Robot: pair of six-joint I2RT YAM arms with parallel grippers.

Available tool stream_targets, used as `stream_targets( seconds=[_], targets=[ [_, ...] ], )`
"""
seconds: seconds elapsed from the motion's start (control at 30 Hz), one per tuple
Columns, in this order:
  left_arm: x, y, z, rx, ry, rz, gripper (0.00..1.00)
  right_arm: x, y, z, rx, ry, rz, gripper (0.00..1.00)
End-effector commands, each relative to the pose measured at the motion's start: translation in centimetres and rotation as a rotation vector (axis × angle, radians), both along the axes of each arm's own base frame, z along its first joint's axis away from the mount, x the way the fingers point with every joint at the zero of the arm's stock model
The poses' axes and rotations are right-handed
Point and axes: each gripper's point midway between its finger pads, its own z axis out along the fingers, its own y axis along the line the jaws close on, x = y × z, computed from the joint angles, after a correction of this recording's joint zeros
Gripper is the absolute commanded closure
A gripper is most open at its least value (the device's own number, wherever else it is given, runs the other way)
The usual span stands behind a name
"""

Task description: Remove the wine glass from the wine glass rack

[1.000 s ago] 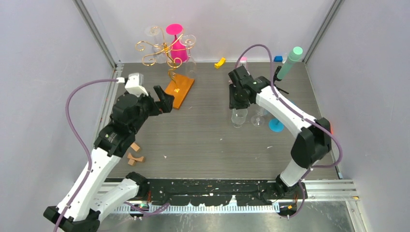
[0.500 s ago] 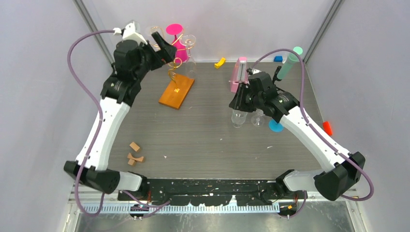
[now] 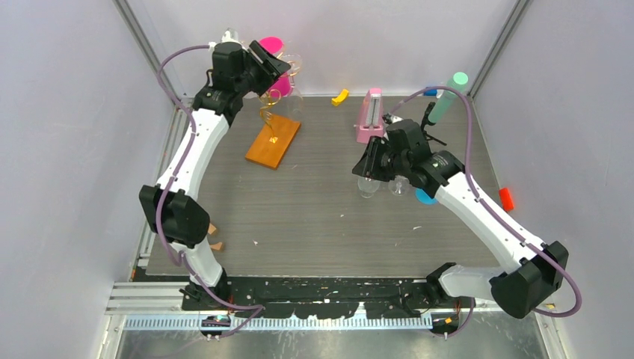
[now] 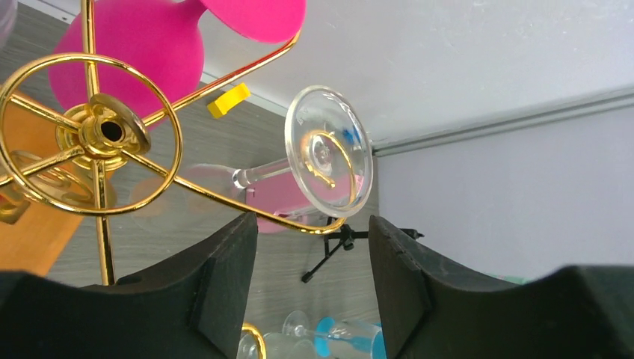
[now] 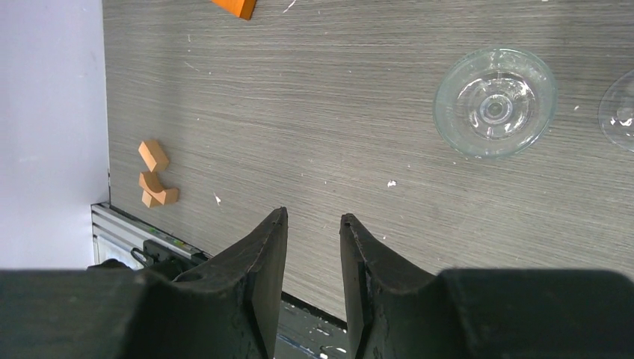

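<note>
Where the table meets the arm bases: small wooden blocks (image 3: 211,238) lie near the left edge.
Right gripper (image 5: 312,218): fingers a little apart with nothing between them, hovering over bare tabletop.
Standing glass (image 5: 495,102): clear and upright on the table, just beside the right gripper in the top view. A second clear glass (image 3: 398,185) and a blue-footed glass (image 3: 426,196) are next to it.
Wine glass rack (image 3: 273,140): orange base flat on the table, far left of centre, with a gold stem and curled arms above it.
Left gripper (image 4: 310,224): high at the rack's top, fingers wide apart and holding nothing. The end of a gold arm shows between them.
Wine glass (image 4: 327,157): clear and hung on the rack, its round foot caught in that arm's curl just beyond the left fingertips.
Pink glass (image 4: 142,52): also on the rack, beside the hub.
Far edge: a yellow piece (image 3: 341,96).
</note>
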Motion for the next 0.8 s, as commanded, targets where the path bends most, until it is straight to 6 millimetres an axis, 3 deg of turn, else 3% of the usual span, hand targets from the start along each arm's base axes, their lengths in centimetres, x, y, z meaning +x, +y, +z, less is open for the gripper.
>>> stream_targets(
  seconds=[0.0,0.77],
  targets=[
    [0.5,0.0,4.7,-0.114,-0.111,0.032,0.43,-0.1,0.3,2.1,0.061,-0.062,0.005,0.63],
    [3.8,-0.3,2.9,-0.194,-0.061,0.095,0.63,-1.0,-0.5,1.6,0.060,-0.063,-0.014,0.63]
  ],
)
